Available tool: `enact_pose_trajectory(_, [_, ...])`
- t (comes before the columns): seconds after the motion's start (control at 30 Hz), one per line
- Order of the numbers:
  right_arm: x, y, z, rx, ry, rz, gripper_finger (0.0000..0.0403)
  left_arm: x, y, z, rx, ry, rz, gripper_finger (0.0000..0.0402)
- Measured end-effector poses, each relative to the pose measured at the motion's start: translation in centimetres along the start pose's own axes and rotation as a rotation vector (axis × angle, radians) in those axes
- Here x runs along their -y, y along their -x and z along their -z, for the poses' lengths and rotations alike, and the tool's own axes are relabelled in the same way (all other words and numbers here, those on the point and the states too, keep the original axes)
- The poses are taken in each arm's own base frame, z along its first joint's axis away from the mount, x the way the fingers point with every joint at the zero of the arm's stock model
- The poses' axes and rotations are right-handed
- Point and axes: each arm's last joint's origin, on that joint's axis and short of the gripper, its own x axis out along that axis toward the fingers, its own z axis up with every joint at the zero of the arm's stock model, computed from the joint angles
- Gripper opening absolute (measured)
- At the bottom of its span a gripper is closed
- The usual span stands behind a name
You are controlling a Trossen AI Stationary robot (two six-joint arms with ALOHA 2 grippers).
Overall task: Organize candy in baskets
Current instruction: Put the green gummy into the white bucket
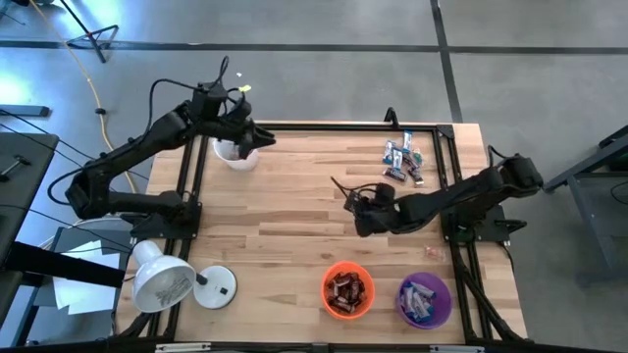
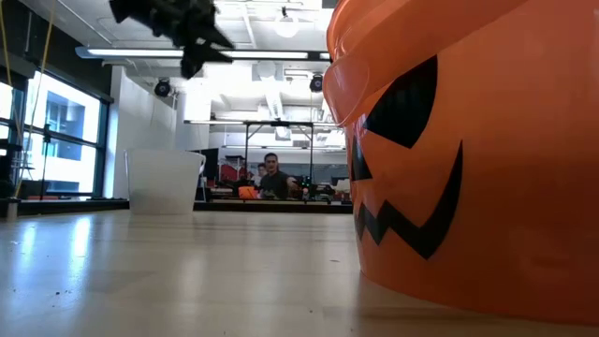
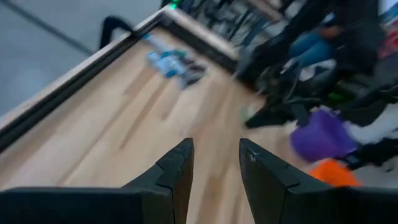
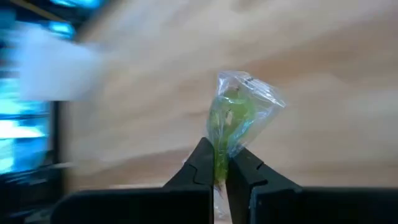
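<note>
My right gripper (image 4: 221, 167) is clamped fully shut on a candy (image 4: 239, 115): a green sweet in a clear, crinkled wrapper, twisted to a point between my fingers. I hold it above the bare wooden table (image 1: 285, 211), mid-table, between the loose candy pile (image 1: 402, 160) and the orange basket (image 1: 347, 290). My left gripper (image 3: 214, 162) stands partly open, empty, over the white basket (image 1: 236, 154).

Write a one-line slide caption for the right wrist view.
Right gripper shut on a green candy in clear wrapper, held above the wooden table.
</note>
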Motion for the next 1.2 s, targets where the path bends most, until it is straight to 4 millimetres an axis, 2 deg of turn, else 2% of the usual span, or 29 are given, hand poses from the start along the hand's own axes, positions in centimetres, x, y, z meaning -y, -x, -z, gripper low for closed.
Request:
enact_pose_trajectory(0.3, [-5.2, 1.2, -0.3, 0.056, 0.117, -0.445, 0.0001, 4.8, -2.0, -1.4, 0.168, -0.002, 0.124, 0.0115])
enact_pose_trajectory(0.43, [-7.5, 1.8, -1.1, 0.079, 0.147, -0.629, 0.0001, 5.8, -2.7, -1.3, 0.185, 0.022, 0.115, 0.0115])
enact_pose_trajectory(0.57, [-8.9, 2.3, -1.9, 0.087, 0.193, -0.748, 0.0001, 6.3, -4.2, -1.0, 0.163, 0.069, 0.105, 0.0115])
enact_pose_trajectory(0.87, [-11.5, 4.0, -2.6, 0.062, 0.363, -0.697, 0.0000, 6.5, -7.9, -0.1, 0.108, 0.145, 0.100, 0.0115])
enact_pose_trajectory(1.03, [-11.6, 4.0, -3.2, 0.052, 0.452, -0.566, 0.0000, 6.8, -8.4, 0.0, 0.099, 0.140, 0.115, 0.0115])
enact_pose_trajectory(1.2, [-11.7, 3.6, -3.8, 0.063, 0.444, -0.539, 0.0000, 7.2, -8.4, 0.2, 0.094, 0.141, 0.129, 0.0115])
